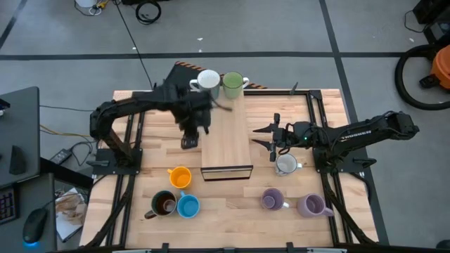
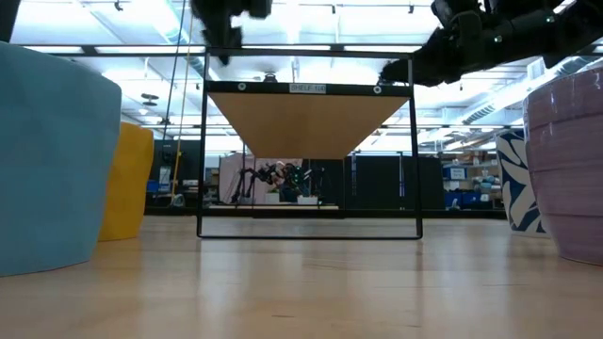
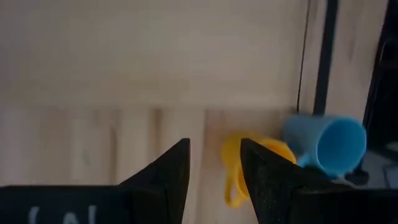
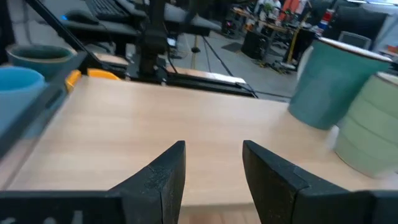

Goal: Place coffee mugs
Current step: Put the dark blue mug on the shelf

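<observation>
A wooden shelf [image 1: 226, 144] stands mid-table with a teal mug [image 1: 207, 80] and a green mug [image 1: 233, 84] upright on its far end. On the table near its front stand an orange mug [image 1: 180, 177], a dark mug [image 1: 164, 204] and a blue mug [image 1: 188, 206]. Two purple mugs [image 1: 273, 199] [image 1: 311, 205] stand to the right. A white mug [image 1: 286, 165] sits right of the shelf. My left gripper [image 1: 190, 139] hovers open and empty at the shelf's left side. My right gripper [image 1: 262, 138] hovers open and empty at its right side, just beyond that white mug.
The shelf top [image 4: 161, 118] is bare wood between the two grippers. Black frame rails [image 1: 131, 151] run along the table's left and right sides. In the low view the blue mug [image 2: 47, 160] and a purple mug [image 2: 570, 160] stand close to the near edge.
</observation>
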Robot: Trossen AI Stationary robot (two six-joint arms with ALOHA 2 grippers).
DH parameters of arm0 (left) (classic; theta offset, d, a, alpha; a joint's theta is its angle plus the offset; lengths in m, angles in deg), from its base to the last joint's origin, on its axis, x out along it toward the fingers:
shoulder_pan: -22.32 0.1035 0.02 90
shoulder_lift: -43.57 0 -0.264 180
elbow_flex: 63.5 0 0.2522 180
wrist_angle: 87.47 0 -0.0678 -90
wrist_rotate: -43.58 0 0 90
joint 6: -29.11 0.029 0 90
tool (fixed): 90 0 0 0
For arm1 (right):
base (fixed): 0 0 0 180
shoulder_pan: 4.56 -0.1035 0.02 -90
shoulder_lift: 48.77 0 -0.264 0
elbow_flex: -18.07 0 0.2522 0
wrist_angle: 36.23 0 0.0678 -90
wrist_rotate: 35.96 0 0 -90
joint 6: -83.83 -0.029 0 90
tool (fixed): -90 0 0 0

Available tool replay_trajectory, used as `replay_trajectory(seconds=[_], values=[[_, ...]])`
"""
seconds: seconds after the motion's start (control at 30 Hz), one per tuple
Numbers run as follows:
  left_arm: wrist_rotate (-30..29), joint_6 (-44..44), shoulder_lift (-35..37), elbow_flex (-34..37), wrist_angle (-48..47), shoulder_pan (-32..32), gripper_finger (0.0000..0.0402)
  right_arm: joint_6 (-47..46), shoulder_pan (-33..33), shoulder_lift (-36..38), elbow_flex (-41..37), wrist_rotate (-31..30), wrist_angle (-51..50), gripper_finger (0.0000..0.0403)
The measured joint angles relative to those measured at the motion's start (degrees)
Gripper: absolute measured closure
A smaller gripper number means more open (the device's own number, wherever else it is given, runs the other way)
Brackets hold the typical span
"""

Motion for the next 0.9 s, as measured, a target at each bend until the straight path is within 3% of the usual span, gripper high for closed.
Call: replay_trajectory(seconds=[0.17,0.53,0.9], values=[[-1.52,-4.49,3.95,9.08,0.15,-5.97,0.0253,1.45,-1.44,0.17,0.0,-3.53,-0.67,0.0237],[-4.42,-19.37,12.67,20.65,4.45,-15.96,0.0253,2.5,-1.94,0.21,0.0,-3.57,0.16,0.0237],[-2.59,-55.69,18.28,24.08,7.16,-32.21,0.0253,3.59,-1.92,0.23,0.0,-3.64,0.15,0.0237]])
